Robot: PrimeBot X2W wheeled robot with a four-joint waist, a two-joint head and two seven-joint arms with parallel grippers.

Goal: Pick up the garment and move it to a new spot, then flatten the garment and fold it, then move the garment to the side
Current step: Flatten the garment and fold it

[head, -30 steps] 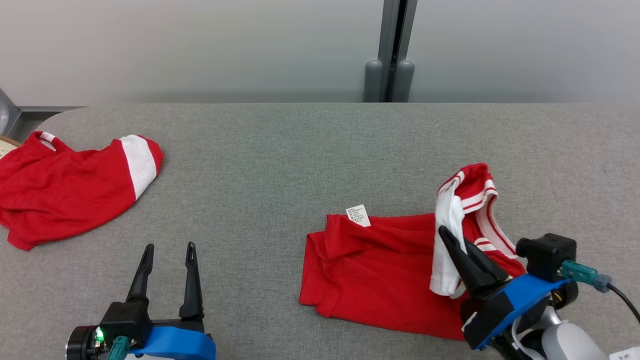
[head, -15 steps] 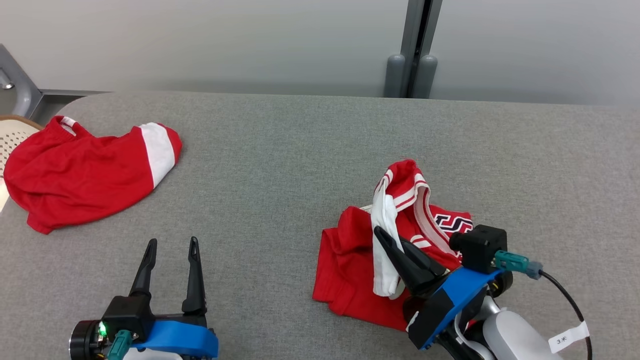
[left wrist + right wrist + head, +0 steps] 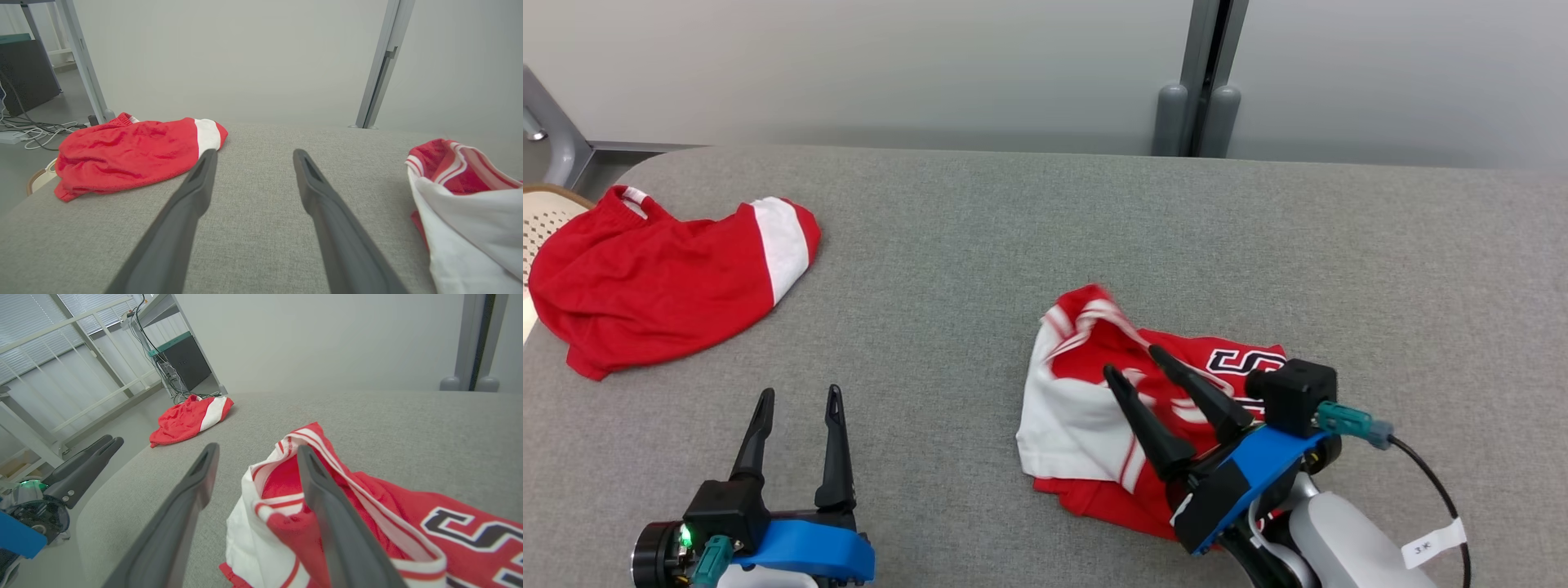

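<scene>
left tool and right tool both spread empty, the right over the crumpled garment.

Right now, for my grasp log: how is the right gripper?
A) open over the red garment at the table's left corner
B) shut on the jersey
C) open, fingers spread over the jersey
C: the right gripper has both fingers wide apart above the crumpled jersey.
</scene>
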